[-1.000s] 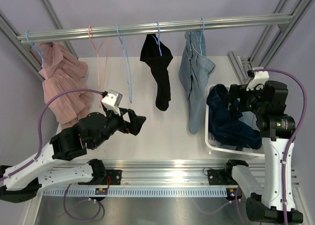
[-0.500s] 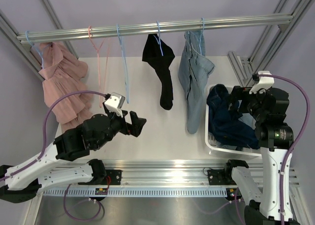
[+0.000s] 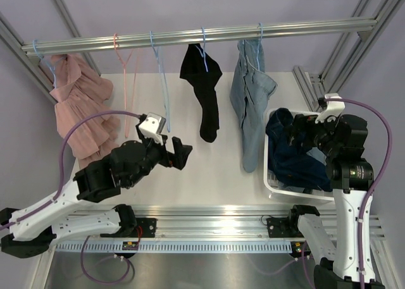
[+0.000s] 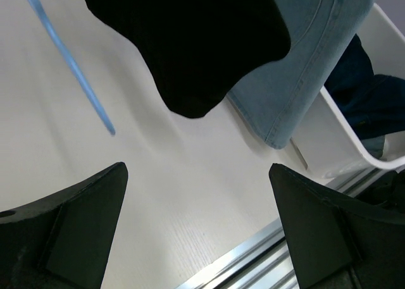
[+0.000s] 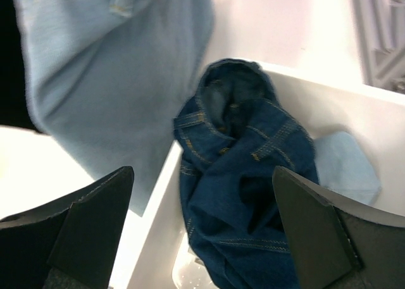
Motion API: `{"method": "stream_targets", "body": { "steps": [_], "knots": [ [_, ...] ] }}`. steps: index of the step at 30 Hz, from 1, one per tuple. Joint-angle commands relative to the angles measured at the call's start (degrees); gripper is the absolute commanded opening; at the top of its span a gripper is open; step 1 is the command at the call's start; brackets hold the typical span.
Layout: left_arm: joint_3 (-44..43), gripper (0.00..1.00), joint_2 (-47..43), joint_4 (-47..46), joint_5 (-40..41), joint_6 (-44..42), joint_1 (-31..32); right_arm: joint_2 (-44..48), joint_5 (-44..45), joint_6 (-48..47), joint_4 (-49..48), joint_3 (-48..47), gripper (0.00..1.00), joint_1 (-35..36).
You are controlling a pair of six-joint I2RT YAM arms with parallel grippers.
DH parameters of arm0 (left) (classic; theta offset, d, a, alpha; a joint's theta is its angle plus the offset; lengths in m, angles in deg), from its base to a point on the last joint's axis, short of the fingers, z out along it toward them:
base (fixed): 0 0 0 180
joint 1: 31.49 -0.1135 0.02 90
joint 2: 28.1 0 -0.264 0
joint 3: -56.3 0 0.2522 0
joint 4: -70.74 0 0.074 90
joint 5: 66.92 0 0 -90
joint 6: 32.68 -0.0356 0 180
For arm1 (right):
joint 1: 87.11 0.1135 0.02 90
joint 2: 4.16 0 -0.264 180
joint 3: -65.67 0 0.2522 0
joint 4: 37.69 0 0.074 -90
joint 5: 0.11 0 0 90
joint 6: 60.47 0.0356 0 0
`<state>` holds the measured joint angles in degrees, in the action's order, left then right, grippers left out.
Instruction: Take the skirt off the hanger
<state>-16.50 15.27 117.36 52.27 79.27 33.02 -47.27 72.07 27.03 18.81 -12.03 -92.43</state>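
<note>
A black garment [image 3: 204,93] hangs on a blue hanger [image 3: 205,50] from the rail [image 3: 190,36]. A light blue denim garment [image 3: 250,105] hangs on another blue hanger to its right. I cannot tell which of the two is the skirt. My left gripper [image 3: 179,152] is open and empty, below and left of the black garment's lower tip. In the left wrist view the gripper [image 4: 196,169] has the black garment [image 4: 190,42] above and ahead of it, apart from the fingers. My right gripper [image 3: 297,135] is open and empty over the white basket [image 3: 273,183].
A pink garment [image 3: 79,109] hangs at the rail's left end. An empty pink hanger [image 3: 130,74] and an empty blue hanger [image 3: 162,80] hang between it and the black garment. Dark blue jeans [image 5: 253,188] and a light blue cloth [image 5: 345,166] lie in the basket [image 5: 158,238].
My left gripper has moved slightly right towards the black garment, which has swung a little on its hanger. My right gripper has shifted slightly over the basket.
</note>
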Motion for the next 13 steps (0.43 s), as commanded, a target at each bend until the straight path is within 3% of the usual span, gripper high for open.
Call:
{"method": "stream_targets", "body": {
  "steps": [1, 5, 7, 13],
  "knots": [
    [-7.56, 0.99, 4.51, -7.10, 2.63, -4.01, -1.57, 1.10, -8.35, -3.12, -1.61, 0.74, 1.00, -0.30],
    [-12.84, 0.99, 10.66, -8.60, -1.85, -5.96, -6.23, 1.98, -7.15, -3.39, -2.22, 1.80, 1.00, -0.22],
    [-14.25, 0.99, 11.90, -8.87, -4.05, -6.22, -7.03, 2.59, -1.90, 0.45, -3.27, 2.76, 0.99, -0.30],
    [-10.40, 0.99, 9.98, -8.43, -7.22, -6.14, -7.29, 3.30, 4.72, 2.15, -4.42, 3.56, 1.00, -0.30]
  ]
}}
